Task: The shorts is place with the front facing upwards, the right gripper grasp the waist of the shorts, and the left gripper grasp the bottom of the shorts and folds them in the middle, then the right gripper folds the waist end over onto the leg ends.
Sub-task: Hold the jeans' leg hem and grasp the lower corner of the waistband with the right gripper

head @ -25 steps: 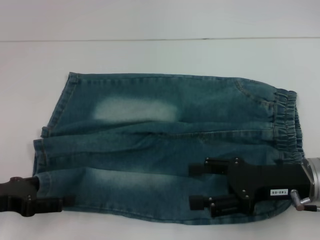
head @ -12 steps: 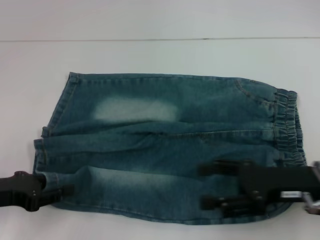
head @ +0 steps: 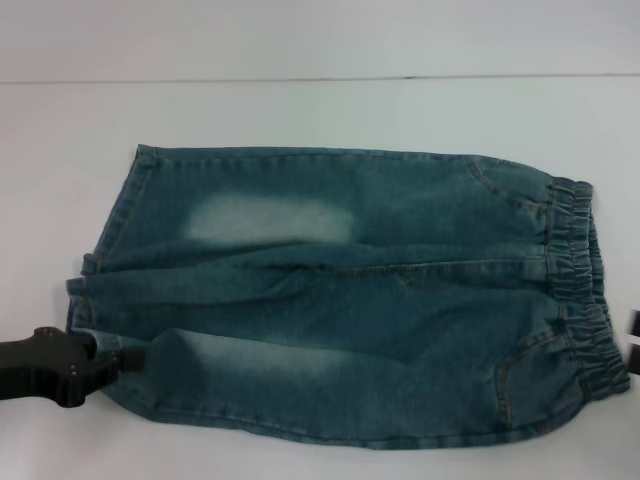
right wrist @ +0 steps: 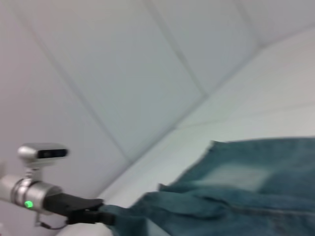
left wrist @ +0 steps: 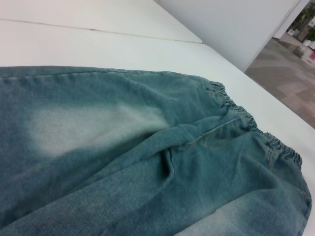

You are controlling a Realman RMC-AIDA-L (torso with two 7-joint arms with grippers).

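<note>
White table (head: 320,110) around shorts (head: 340,300)

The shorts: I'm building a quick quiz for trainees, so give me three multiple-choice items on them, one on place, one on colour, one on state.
1. Which end of the shorts lies toward the robot's right?
A. the leg hems
B. the elastic waist
C. a side seam

2. What colour is the denim?
A. blue-green with pale patches
B. black
C. red

3. How do the shorts lie?
A. hanging in the air
B. rolled into a ball
C. spread on the white table, wrinkled

Answers: 1 B, the ruched waist is at the right of the head view; 2 A, faded patches show; 3 C, they lie on the table with the left gripper at the leg hem.
</note>
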